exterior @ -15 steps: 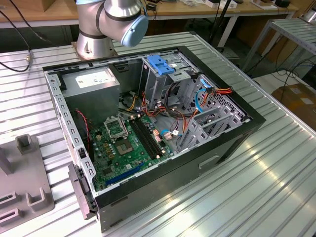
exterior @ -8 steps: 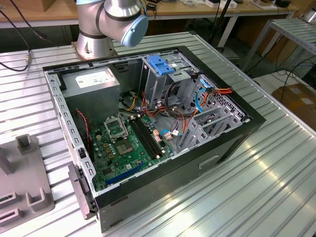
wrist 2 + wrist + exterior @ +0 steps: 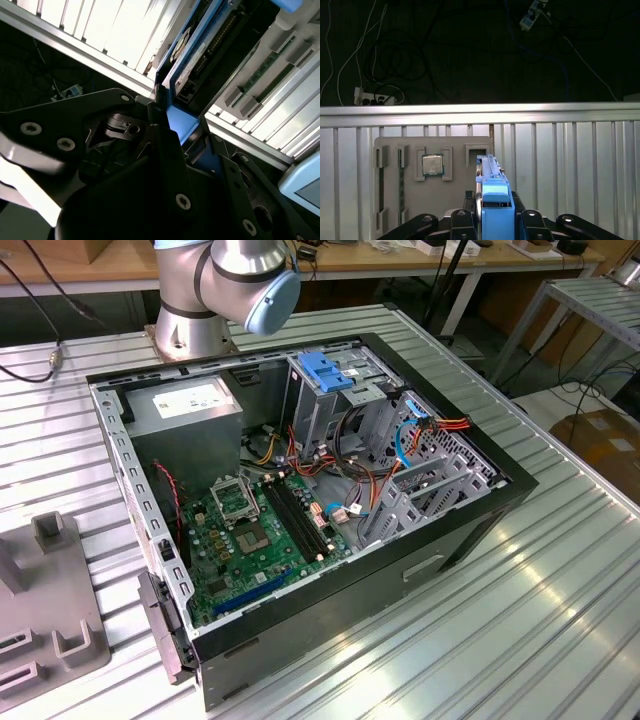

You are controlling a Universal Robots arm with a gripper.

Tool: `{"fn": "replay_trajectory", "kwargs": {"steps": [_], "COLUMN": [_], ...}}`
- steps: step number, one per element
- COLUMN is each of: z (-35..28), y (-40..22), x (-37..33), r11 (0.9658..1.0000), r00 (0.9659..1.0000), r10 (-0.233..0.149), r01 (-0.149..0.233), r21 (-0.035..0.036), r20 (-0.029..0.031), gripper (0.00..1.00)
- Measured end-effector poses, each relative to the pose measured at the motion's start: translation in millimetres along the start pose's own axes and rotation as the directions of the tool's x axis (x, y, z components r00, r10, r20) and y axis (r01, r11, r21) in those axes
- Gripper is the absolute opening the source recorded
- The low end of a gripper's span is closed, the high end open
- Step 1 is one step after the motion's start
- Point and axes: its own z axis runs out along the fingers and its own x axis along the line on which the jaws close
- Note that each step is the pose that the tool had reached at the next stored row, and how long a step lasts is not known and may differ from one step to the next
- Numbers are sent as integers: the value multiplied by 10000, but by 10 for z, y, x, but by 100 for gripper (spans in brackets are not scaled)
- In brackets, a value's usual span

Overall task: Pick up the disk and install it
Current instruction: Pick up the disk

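One grey tray sat at the exterior view's left on the slatted surface. The open case lay at centre, its cage near the back wall with loose cables just beside it.

In the first wrist view, the disk hung over that tray, beside the pocket holding a chip, with the claw clamped on its near edge. The second wrist view showed the dark fingers pressed against both flat faces, by the blue rail.

The disk stood on edge with one blue-railed end turned to the first wrist camera. Its long axis ran across the claw, and its free edge pointed down toward the tray and surface. The end facing the second wrist camera carried the connectors.

Trouble seemed most likely to come from the grip. With only one edge pinched, most of the disk's width hung free, so a knock or a quick swing could have pivoted it between the fingers or slid it out. At the case, the cables crowding the cage looked apt to snag a rail. A slightly skewed disk could also have jammed at the bay mouth rather than sliding home.
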Motion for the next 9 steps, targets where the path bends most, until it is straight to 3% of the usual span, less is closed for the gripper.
{"fn": "replay_trajectory", "kwargs": {"steps": [9], "z": [-69], "y": [1], "x": [-4], "r11": [10000], "r00": [10000], "r10": [1], "r01": [-1], "r21": [0], "r20": [1], "gripper": [37]}}
